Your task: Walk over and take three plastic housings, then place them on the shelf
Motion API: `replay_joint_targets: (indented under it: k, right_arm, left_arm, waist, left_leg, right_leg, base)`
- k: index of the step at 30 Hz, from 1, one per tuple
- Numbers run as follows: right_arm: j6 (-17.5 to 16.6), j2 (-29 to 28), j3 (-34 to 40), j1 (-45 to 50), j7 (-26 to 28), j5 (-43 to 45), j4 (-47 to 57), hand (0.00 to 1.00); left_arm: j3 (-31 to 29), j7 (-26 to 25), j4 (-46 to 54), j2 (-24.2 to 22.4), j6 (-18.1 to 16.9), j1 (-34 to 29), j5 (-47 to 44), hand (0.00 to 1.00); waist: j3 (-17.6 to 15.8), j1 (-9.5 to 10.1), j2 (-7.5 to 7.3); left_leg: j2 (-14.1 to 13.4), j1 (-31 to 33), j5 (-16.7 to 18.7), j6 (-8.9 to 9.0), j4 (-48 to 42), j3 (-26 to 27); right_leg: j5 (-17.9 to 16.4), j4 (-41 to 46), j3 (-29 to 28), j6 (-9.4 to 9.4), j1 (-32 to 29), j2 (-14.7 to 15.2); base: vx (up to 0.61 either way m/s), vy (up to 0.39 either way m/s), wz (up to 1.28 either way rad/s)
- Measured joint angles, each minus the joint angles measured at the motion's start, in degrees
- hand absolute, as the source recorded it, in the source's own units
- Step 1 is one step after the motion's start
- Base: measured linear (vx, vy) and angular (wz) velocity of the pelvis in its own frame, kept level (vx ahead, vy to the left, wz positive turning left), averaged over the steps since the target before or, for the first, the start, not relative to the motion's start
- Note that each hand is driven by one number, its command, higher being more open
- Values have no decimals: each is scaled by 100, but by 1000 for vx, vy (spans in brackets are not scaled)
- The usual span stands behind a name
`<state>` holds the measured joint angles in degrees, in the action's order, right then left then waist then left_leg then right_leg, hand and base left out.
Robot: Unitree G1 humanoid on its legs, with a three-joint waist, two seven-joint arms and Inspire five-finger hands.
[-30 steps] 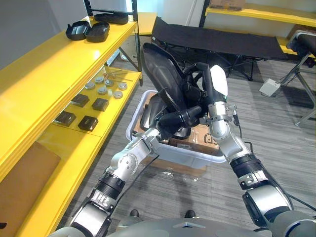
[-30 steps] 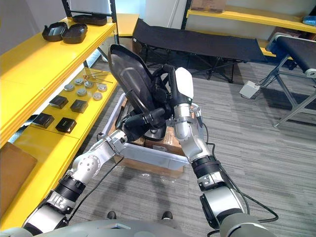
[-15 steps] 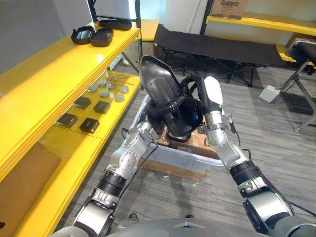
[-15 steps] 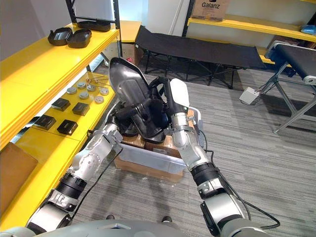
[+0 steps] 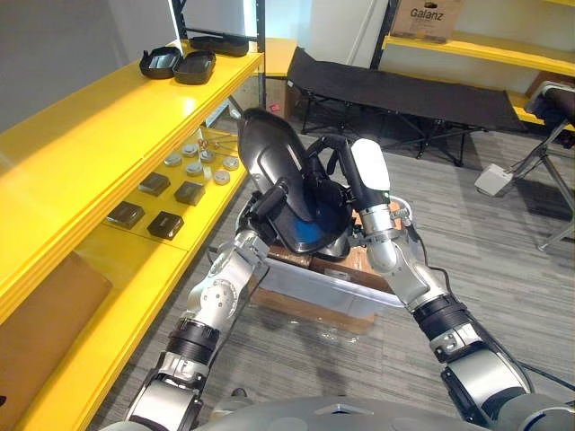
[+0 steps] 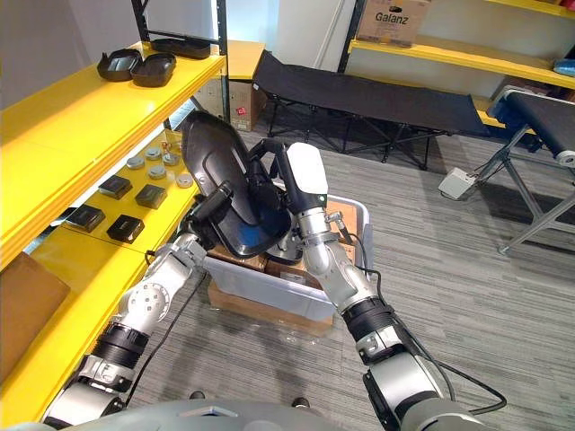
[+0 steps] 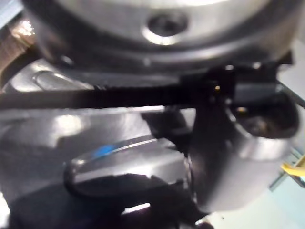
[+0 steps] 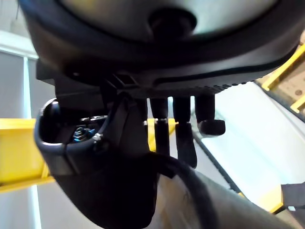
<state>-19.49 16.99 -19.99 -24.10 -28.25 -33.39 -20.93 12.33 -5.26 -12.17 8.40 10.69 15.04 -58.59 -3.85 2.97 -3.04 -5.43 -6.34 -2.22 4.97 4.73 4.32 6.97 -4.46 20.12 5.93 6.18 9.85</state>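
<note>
One glossy black housing (image 5: 267, 148) (curved shell, blue glint) gripped by left robot hand (image 5: 269, 203) and right robot hand (image 5: 363, 173).

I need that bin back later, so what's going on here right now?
The robot holds a large black housing tilted above the grey bin. The left hand and the right hand each have fingers curled on it. The yellow shelf stands to the robot's left, and the housing is not yet on it. Three smaller black pieces lie at the far end of its top board.
</note>
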Motion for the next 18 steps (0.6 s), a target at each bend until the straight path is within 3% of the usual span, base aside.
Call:
replay_joint_targets:
  k: [3, 7, 8, 18]
  right_arm:
    - [-2, 15, -88, 145, -125, 1, 5, 0]
    - [-7, 19, -101, 315, -349, 0, 114, 0]
    - [-21, 21, -102, 335, -422, -3, 117, 100]
    - [-163, 52, -87, 516, -865, 104, 504, 100]
  left_arm:
    - [2, 404, -222, 145, 300, 5, -251, 0]
    - [130, 509, -266, 162, 283, 8, -430, 0]
    - [204, 508, -266, 168, 184, 13, -448, 0]
    - [735, 501, -266, 153, -671, 83, -907, 0]
  waist:
    - [0, -57, 0]
    - [0, -155, 1]
    - [1, -173, 2]
    - [4, -199, 13]
  left_leg:
    - [-1, 2, 1, 0, 0, 7]
    - [-3, 14, 5, 2, -1, 15]
    - [-5, 15, 9, 4, -1, 25]
    - [-15, 70, 32, 11, -58, 69]
  right_leg:
    - [0, 0, -3, 0, -4, 1]
    - [0, -1, -6, 0, -11, 12]
    - [-1, -1, -13, 0, -15, 18]
    - [-1, 0, -53, -1, -80, 24]
  base:
    - [0, 0, 0]
    - [0, 0, 0]
    - [0, 0, -4]
    - [0, 0, -2]
